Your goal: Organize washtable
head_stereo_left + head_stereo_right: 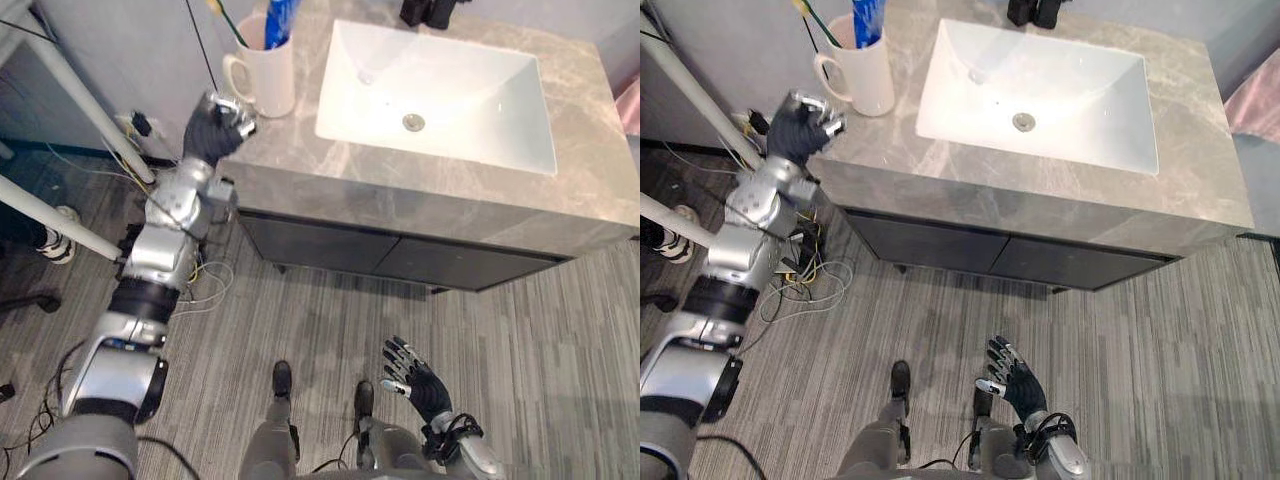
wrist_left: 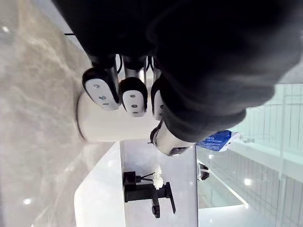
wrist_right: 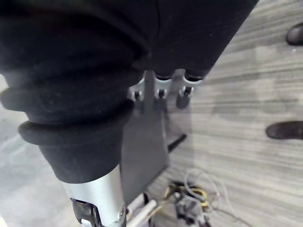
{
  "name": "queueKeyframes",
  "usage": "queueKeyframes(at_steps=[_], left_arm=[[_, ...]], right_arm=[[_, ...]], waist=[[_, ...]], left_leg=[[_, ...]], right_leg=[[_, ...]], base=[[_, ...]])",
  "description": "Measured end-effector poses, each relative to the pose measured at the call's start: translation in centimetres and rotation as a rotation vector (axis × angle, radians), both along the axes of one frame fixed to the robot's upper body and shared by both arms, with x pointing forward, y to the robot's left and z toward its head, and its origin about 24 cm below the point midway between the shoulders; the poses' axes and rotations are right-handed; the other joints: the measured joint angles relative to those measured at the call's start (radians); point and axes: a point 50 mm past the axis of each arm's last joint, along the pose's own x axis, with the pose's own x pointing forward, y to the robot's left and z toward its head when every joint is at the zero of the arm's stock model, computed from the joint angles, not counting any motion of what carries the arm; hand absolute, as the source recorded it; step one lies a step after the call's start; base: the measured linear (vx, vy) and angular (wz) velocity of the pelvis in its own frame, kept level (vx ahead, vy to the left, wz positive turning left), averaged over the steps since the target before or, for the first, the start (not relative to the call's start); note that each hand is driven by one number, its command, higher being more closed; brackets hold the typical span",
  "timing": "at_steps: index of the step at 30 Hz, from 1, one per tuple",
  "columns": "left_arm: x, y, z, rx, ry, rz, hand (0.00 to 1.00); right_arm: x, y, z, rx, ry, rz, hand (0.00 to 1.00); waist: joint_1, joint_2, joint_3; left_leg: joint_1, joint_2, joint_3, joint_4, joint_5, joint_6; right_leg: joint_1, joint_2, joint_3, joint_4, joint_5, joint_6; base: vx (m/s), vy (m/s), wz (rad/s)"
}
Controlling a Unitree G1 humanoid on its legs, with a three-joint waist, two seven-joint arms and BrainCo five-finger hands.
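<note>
Left hand [image 1: 215,128], in the upper left of the frame, sits at the corner of the grey washtable [image 1: 300,172] with fingers curled in and nothing in them, just beside the white mug [image 1: 268,80]. The mug holds a toothbrush [image 1: 228,25] and a blue tube [image 1: 281,20], left of the white sink [image 1: 450,90]. The right hand [image 1: 420,380] hangs at lower right over the floor, fingers spread straight.

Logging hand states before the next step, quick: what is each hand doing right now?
Left hand: fingers curled, holding nothing, beside the mug.
Right hand: open, empty.
</note>
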Motion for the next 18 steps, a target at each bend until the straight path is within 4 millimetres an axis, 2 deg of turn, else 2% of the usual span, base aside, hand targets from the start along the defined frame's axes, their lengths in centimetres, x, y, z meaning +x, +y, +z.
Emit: queueKeyframes(at_steps=[6, 10, 18], left_arm=[[0.2, 0.2, 3.2, 0.032, -0.06, 0.039, 1.0], [0.3, 0.5, 3.7, 0.037, -0.066, 0.053, 1.0], [0.3, 0.5, 3.8, 0.046, -0.07, 0.058, 1.0]], right_arm=[[0.2, 0.4, 0.2, 0.015, -0.01, -0.005, 0.0], [0.2, 0.6, 0.2, 0.019, -0.01, 0.004, 0.0], [0.2, 1.0, 0.2, 0.025, -0.018, 0.018, 0.0]], waist=[[-0.01, -0.005, 0.043], [-0.027, -0.007, 0.06], [-0.027, -0.008, 0.087]], left_leg=[[-0.009, 0.0, 0.013, 0.001, 0.002, 0.002], [-0.008, -0.001, 0.015, 0.001, 0.002, 0.002], [-0.009, 0.0, 0.016, 0.0, 0.001, 0.002]], right_leg=[[-0.015, 0.002, 0.012, -0.001, 0.0, 0.0], [-0.016, 0.003, 0.014, -0.001, 0.0, 0.0], [-0.018, 0.0, 0.017, -0.001, 0.001, -0.001]], base=[[0.06, 0.005, -0.06], [0.01, 0.001, -0.01], [0.0, 0.0, 0.0]])
